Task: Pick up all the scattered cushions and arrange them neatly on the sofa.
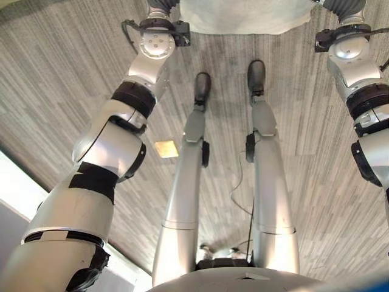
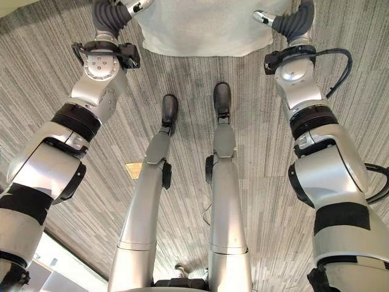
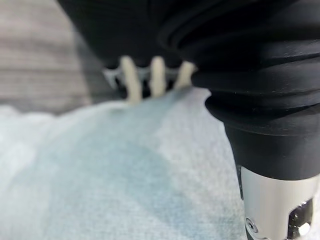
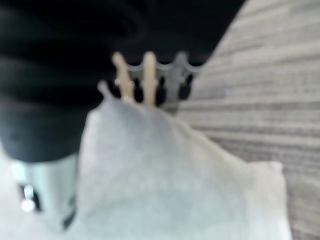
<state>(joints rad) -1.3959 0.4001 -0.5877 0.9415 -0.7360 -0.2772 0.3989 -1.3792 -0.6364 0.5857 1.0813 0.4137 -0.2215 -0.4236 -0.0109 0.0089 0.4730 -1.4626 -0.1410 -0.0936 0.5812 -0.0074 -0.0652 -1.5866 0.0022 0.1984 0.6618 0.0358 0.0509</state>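
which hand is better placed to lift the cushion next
Neither alone: the left hand and right hand sit on opposite sides of the pale cushion on the floor, so a two-handed lift looks best.

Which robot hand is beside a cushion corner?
The right robot hand: the cushion corner juts out beside it; the left robot hand meets a plain edge.
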